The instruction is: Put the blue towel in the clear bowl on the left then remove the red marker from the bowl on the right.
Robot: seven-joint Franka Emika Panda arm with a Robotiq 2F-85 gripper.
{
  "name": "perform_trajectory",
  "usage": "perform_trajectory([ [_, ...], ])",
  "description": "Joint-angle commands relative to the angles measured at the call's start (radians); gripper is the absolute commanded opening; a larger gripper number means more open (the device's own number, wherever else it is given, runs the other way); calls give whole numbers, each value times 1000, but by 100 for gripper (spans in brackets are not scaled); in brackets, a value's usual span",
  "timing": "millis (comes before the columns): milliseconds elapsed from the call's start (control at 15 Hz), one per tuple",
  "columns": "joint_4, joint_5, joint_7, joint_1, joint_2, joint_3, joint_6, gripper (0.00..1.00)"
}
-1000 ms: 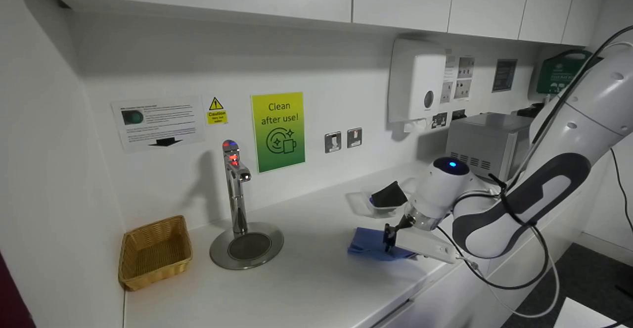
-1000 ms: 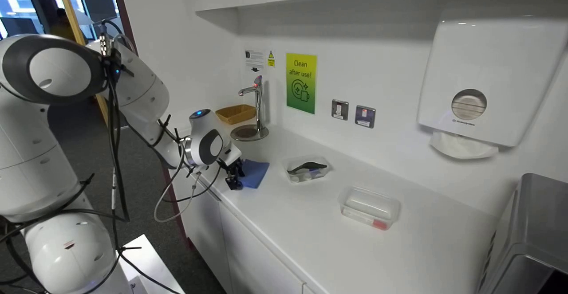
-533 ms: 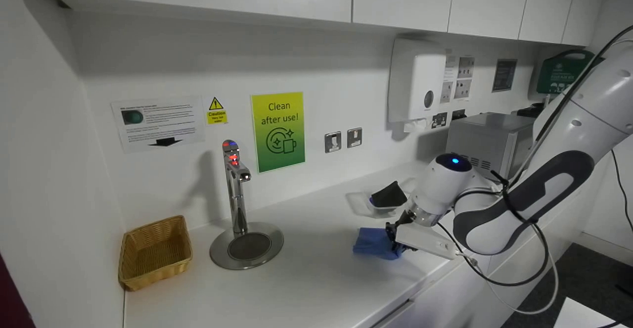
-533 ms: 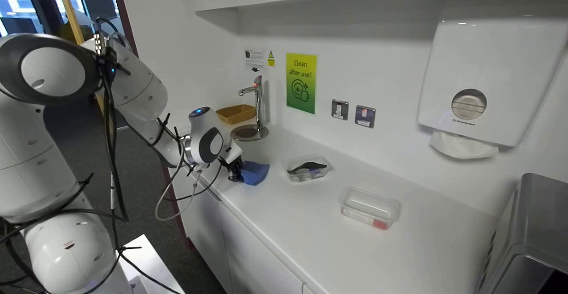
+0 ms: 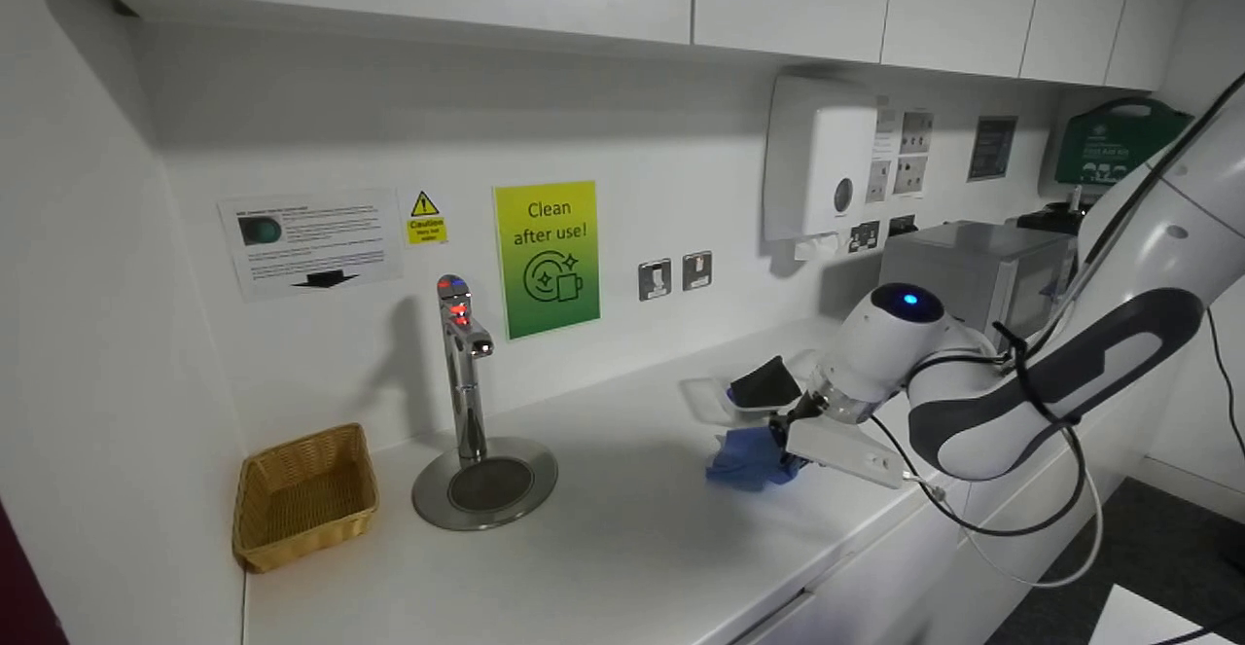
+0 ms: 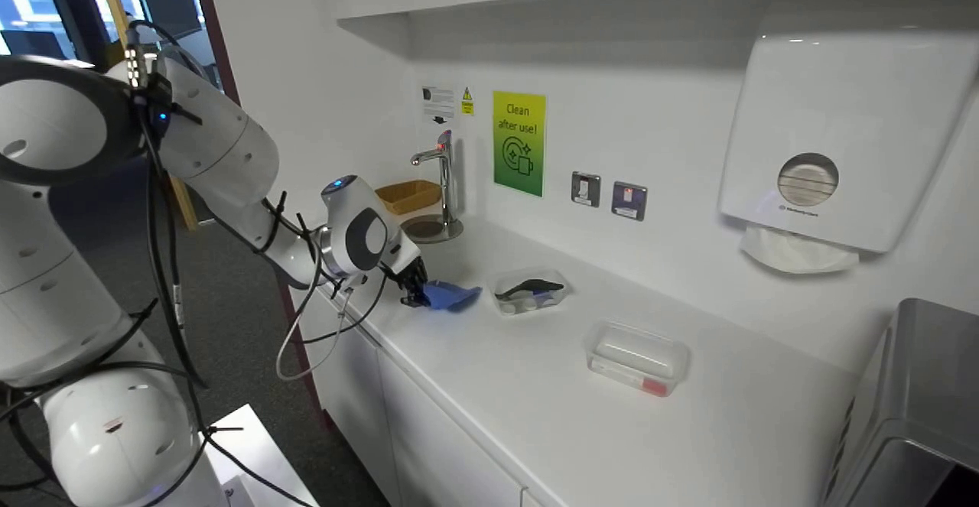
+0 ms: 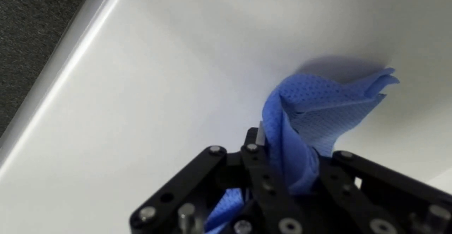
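It's a kitchenette, a shared workplace one by the look of it! White cupboards (image 5: 788, 1) run overhead, a long white worktop (image 5: 584, 577) below, and there on the left stands a chrome tap (image 5: 462, 373) with its round drain (image 5: 491, 485). The poster (image 5: 550, 261) calls "Clean after use!" and the little yellow label (image 5: 426, 220) says "Caution"! Over to the right hangs a paper-towel dispenser (image 5: 817, 159), then, farther right, a green first-aid kit (image 5: 1115, 142)! Far left, in an exterior view, windows (image 6: 34, 2) show beyond dark carpet (image 6: 226, 300).
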Motion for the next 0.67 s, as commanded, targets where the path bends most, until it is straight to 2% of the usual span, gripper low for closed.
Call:
perform_trajectory([
  [0, -28, -102, 90, -33, -125, 27, -53, 2],
  [600, -8, -194, 178, -55, -270, 83, -174, 2],
])
